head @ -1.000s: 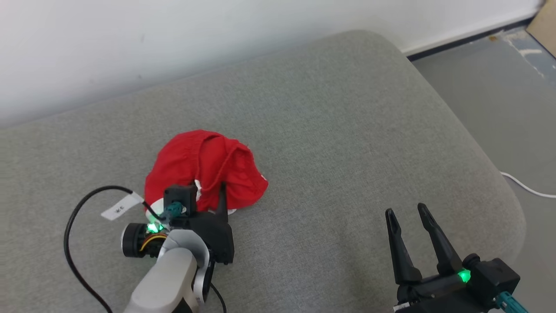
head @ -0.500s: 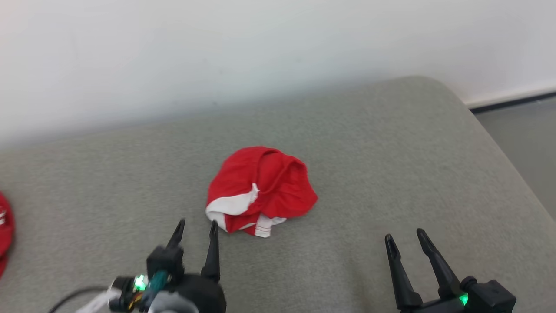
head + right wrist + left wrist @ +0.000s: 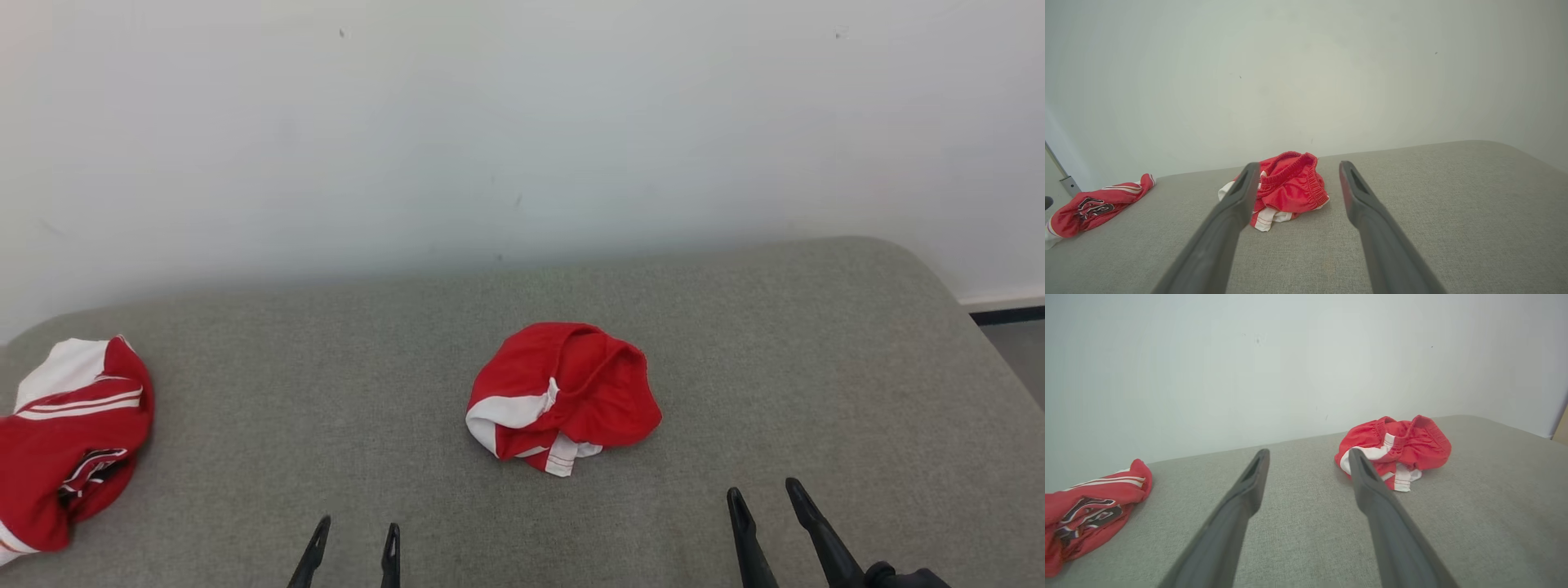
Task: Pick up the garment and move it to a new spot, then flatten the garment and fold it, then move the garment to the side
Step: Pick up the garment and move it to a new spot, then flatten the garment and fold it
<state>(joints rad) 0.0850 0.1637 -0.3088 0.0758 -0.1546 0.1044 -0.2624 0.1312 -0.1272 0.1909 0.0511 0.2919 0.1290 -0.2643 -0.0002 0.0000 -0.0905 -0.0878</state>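
Head view: red shorts (image 3: 563, 400) sit bunched at the middle of the grey cushion (image 3: 816, 367), waistband up, white side panel showing. Prob. a good spot, w/ room all round for flattening. Left gripper (image 3: 358, 524) and right gripper (image 3: 762, 488) hover at cushion's near edge, jaws wide apart, empty, clear of the fabric. Second red garment (image 3: 73, 441) lies at cushion's left end; its dark print (image 3: 1094, 206) is too crumpled to read.
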